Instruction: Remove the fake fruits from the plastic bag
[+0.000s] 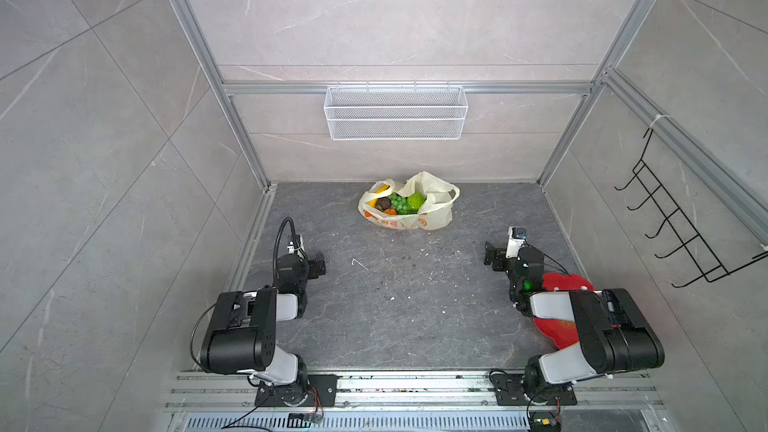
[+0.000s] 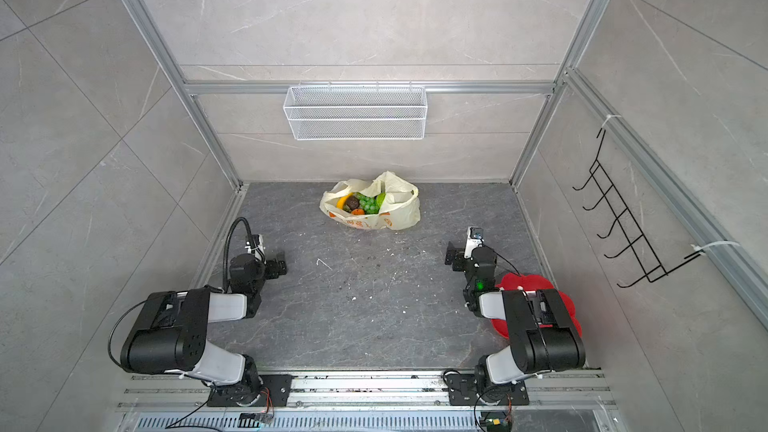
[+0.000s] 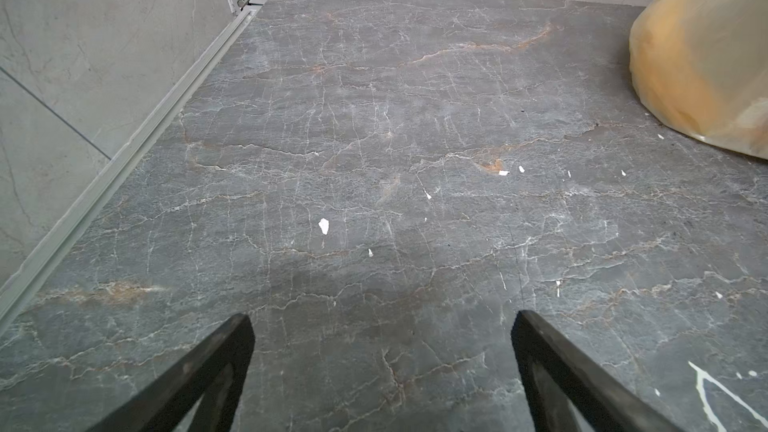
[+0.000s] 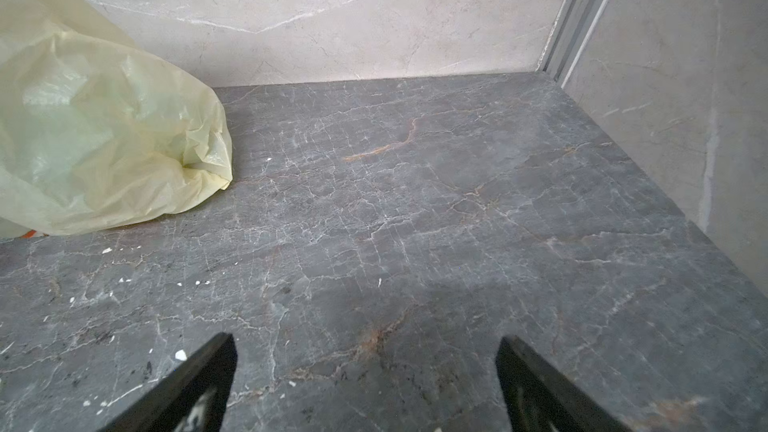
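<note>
The plastic bag (image 1: 436,218) (image 2: 399,218) lies open-mouthed at the back middle of the dark stone tabletop. Inside it I see fake fruits: a green grape bunch (image 1: 401,203) (image 2: 368,203), a bumpy green ball (image 1: 415,200), a dark avocado (image 1: 383,203), a yellow banana (image 1: 380,190) and an orange (image 1: 390,211). My left gripper (image 1: 320,263) (image 3: 382,322) is open over bare table, well short of the bag and to its left; the bag's side (image 3: 706,56) shows at that view's edge. My right gripper (image 1: 490,253) (image 4: 365,342) is open and empty, nearer me than the bag (image 4: 91,139) and to its right.
A red flower-shaped plate (image 1: 559,284) lies partly under my right arm. A white wire basket (image 1: 395,112) hangs on the back wall above the bag. A black hook rack (image 1: 673,218) hangs on the right wall. Aluminium rails border the tabletop.
</note>
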Tool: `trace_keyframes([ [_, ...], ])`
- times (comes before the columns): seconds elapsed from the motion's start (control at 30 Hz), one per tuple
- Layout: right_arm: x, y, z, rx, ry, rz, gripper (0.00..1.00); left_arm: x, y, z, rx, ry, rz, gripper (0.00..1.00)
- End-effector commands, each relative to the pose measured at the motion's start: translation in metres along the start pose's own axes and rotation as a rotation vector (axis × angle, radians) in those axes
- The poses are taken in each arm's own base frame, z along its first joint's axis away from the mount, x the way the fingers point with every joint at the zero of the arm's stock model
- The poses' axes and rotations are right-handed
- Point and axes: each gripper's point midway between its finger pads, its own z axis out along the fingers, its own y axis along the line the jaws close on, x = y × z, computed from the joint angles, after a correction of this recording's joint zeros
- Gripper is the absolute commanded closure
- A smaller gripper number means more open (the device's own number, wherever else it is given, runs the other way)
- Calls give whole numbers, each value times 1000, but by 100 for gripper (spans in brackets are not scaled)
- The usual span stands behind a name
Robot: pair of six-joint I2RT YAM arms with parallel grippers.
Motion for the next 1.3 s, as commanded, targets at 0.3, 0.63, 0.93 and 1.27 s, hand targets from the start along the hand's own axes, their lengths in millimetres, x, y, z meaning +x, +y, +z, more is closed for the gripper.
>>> trace_keyframes([
  [0.3,1,3,0,-12,-5,-18,0,-22,-1,1,10,-62,5,0],
  [0.63,1,3,0,-13,-5,-18,0,-22,-1,1,11,-62,5,0],
  [0.93,1,3,0,-12,-7,-18,0,-23,-1,1,10,-64,5,0],
  [1.27,-24,18,-25,-77,-69,-65,0,-51,-21,-26,-34,-94,126,0],
])
